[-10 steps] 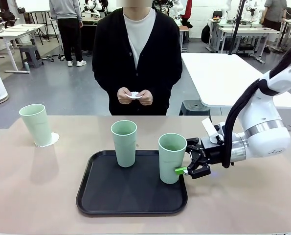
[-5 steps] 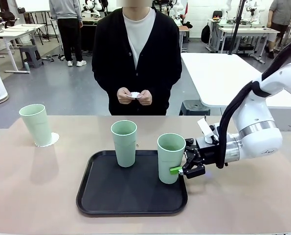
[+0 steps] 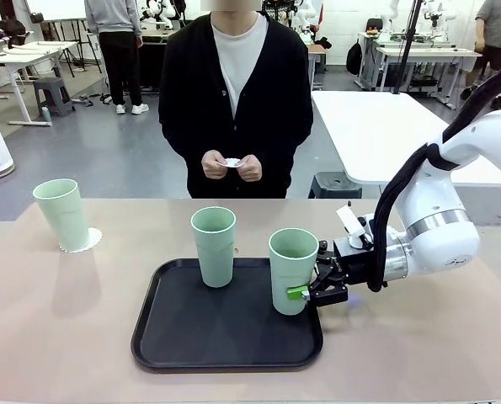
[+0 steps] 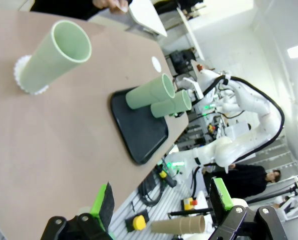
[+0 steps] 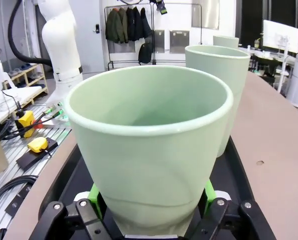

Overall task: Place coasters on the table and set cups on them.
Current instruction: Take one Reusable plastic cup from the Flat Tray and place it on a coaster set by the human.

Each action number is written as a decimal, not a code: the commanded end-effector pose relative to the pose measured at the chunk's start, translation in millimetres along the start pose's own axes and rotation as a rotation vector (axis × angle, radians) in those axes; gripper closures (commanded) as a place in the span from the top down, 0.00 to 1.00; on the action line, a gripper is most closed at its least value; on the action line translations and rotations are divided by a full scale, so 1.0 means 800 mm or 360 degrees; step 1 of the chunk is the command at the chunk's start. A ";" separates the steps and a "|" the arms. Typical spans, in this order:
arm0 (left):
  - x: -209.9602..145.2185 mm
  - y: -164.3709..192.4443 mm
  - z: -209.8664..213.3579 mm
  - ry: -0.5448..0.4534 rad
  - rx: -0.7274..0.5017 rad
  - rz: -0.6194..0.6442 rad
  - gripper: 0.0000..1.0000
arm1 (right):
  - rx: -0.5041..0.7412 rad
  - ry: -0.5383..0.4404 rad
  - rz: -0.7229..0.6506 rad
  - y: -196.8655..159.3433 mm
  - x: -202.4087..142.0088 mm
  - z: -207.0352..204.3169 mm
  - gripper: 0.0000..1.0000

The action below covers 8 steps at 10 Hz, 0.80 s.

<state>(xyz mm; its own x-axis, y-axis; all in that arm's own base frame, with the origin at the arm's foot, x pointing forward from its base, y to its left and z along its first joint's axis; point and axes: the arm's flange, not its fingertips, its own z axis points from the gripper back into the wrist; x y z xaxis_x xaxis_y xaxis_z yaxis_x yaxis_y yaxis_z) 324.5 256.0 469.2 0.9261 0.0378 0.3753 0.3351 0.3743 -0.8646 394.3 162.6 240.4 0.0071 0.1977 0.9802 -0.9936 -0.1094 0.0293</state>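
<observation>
Count: three cups, all mint green and upright; two coasters countable; one tray.

The left cup [image 3: 62, 215] stands at the far left of the table [image 3: 56, 337] on a coaster [image 3: 89, 241]. It sits off-centre, so the scalloped edge pokes out on the cup's right.

The left gripper [image 4: 163, 192] has its jaws spread wide with nothing between them (left wrist view, looking across the tabletop at all three cups).

The middle cup [image 3: 213, 246] stands inside the black tray [image 3: 191, 341], near its back edge.

The second coaster [image 3: 231, 162] is off the table, pinched between the person's hands [image 3: 252, 169] at waist height behind the middle cup.

The right cup [image 3: 293, 268] is at the tray's back right corner. Can't tell whether its base rests on the tray floor or sits just off it.

The right gripper [image 3: 305, 289] reaches in sideways from the right and is clenched on this cup's lower half. In the right wrist view, green pads press both sides and the wall buckles a little.

In the way: the middle cup is just beside the held one, not touching it, and the tray rim runs around the held cup's base.

A white table [image 3: 385, 135] stands behind the right arm.
</observation>
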 end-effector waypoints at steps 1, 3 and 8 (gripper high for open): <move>-0.002 -0.002 0.003 0.0004 -0.0007 -0.0001 1.00 | 0.0009 -0.0033 0.0062 0.000 -0.013 -0.002 0.37; -0.002 -0.002 0.003 0.0004 -0.0007 -0.0001 1.00 | -0.0017 -0.0055 0.0060 0.006 0.002 0.008 0.00; -0.002 -0.002 0.003 0.0004 -0.0007 -0.0001 1.00 | -0.0025 -0.0061 0.0029 0.040 0.192 0.051 0.00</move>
<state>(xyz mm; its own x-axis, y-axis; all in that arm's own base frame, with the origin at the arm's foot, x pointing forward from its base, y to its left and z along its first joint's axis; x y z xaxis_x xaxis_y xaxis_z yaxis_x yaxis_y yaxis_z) 324.5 256.0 469.1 0.9263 0.0378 0.3750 0.3348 0.3742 -0.8648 379.9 153.7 372.8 -0.0309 0.1203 0.9923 -0.9948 -0.1002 -0.0189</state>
